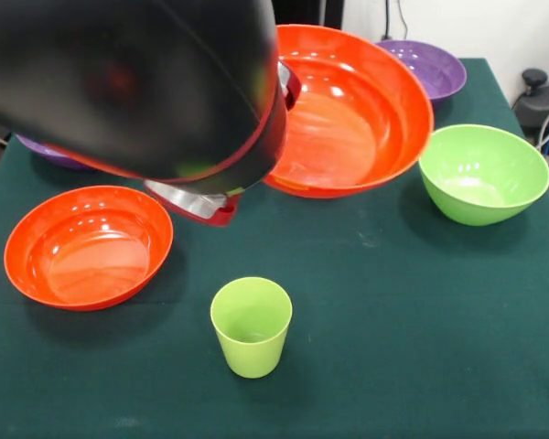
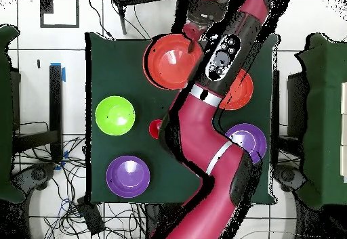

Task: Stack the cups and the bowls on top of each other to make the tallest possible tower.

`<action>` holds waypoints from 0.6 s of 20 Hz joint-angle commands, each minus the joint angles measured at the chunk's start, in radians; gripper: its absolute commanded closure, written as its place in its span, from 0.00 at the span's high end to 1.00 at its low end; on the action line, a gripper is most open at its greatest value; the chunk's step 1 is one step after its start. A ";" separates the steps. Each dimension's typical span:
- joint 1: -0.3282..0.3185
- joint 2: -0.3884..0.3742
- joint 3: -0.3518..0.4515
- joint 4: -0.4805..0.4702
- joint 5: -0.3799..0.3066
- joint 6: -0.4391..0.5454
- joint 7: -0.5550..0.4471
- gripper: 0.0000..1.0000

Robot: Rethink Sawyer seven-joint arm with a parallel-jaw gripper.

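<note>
My gripper [image 1: 288,87] is shut on the rim of a wide orange bowl [image 1: 357,119] and holds it tilted in the air; in the overhead view the gripper [image 2: 195,43] sits at that bowl's [image 2: 171,61] edge. A light green cup [image 1: 251,326] stands upright on the green cloth, in front of and below the held bowl; the overhead view hides it. A second orange bowl [image 1: 89,245] rests on the table to the left. A red cup [image 2: 155,128] shows beside the arm in the overhead view. The purple, blue and yellow cups are out of view.
A deep light green bowl [image 1: 483,172] stands at the right, a purple bowl [image 1: 421,66] behind it, another purple bowl [image 1: 46,154] mostly hidden behind the arm [image 1: 137,82], which fills the upper left of the front view. In the overhead view the arm [image 2: 203,141] crosses the table.
</note>
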 commanded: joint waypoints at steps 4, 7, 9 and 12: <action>-0.007 0.072 0.124 -0.226 -0.033 0.047 0.209 0.00; -0.012 0.075 0.154 -0.236 -0.035 -0.004 0.183 0.00; -0.015 0.075 0.166 -0.240 -0.039 -0.041 0.164 0.00; -0.017 0.073 0.180 -0.244 -0.043 -0.104 0.134 0.00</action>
